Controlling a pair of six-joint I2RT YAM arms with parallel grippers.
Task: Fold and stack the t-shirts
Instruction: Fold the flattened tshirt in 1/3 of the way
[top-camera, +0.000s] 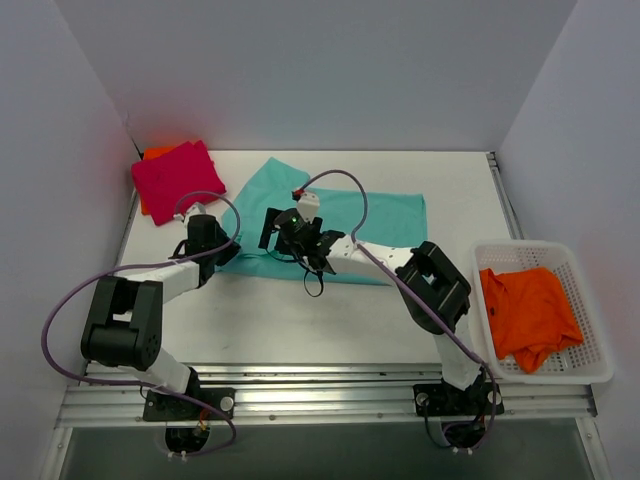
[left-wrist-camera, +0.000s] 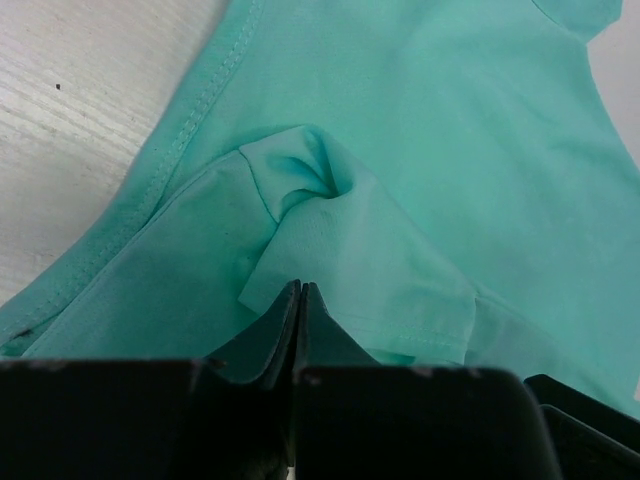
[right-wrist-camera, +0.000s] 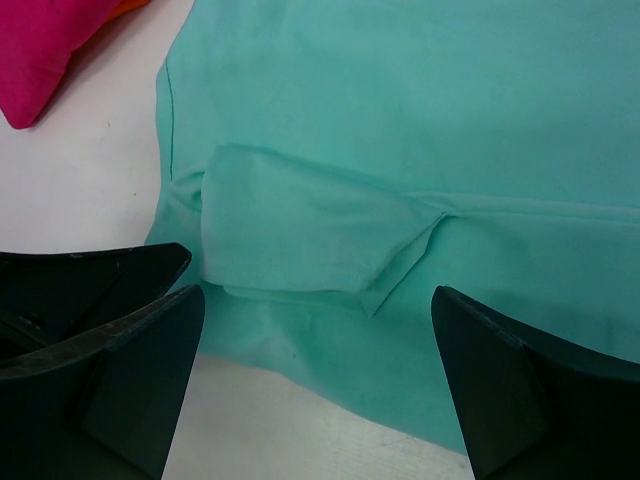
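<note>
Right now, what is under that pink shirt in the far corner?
A strip of orange cloth peeks out under the pink shirt. The rest is covered, so I cannot tell its size or fold.

2 arms forward and low, left claw (left-wrist-camera: 298, 298) tight together, right claw (right-wrist-camera: 312, 288) wide apart.

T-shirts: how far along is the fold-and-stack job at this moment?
Done: a folded magenta t-shirt sits on an orange t-shirt at the far left corner. In hand: the teal t-shirt lies partly folded mid-table, the left gripper shut on its cloth, the right gripper open over a tucked sleeve. Left: finishing and stacking it, then the crumpled orange shirt in the white basket.
</note>
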